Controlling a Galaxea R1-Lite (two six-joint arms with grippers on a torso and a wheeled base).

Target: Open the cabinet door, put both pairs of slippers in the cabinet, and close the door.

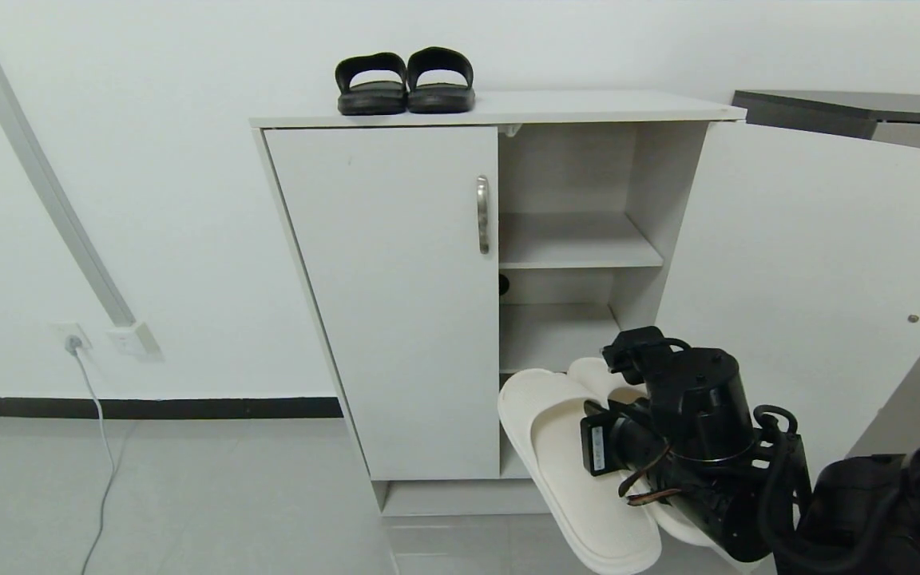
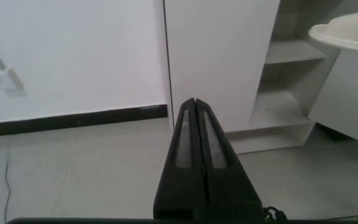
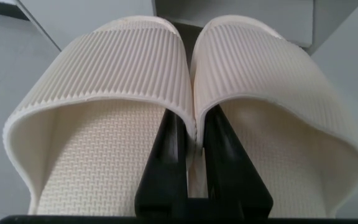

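In the head view, a white two-door laminate cabinet (image 1: 612,106) is seen at the centre of the frame. Its right-hand door (image 1: 811,279) is swung wide toward the right edge, so the shelves (image 1: 580,247) are laid bare for loading. The left-hand door (image 1: 384,303), with its slim metal bar handle (image 1: 482,214), is shut. A pair of black open-toed rubber slippers (image 1: 406,80) is set side by side on the cabinet top, in the upper middle of the frame, and is not yet collected. At the lower right, a pair of cream ribbed foam slippers (image 1: 580,455) is carried by the right hand (image 1: 624,383) just in front of the lowest opening. The toe ends are turned toward the cabinet, apparently so the pair can be slid straight in.

In the left wrist view, the left hand (image 2: 194,109) is seen pressed fully closed with nothing in it. It is held low over the grey floor (image 2: 73,168), well apart from the cabinet, presumably to be kept out of the way.

In the right wrist view, the right hand (image 3: 193,124) is clamped on the two touching inner walls of the cream slippers. One finger is set inside each, so both are lifted as one.
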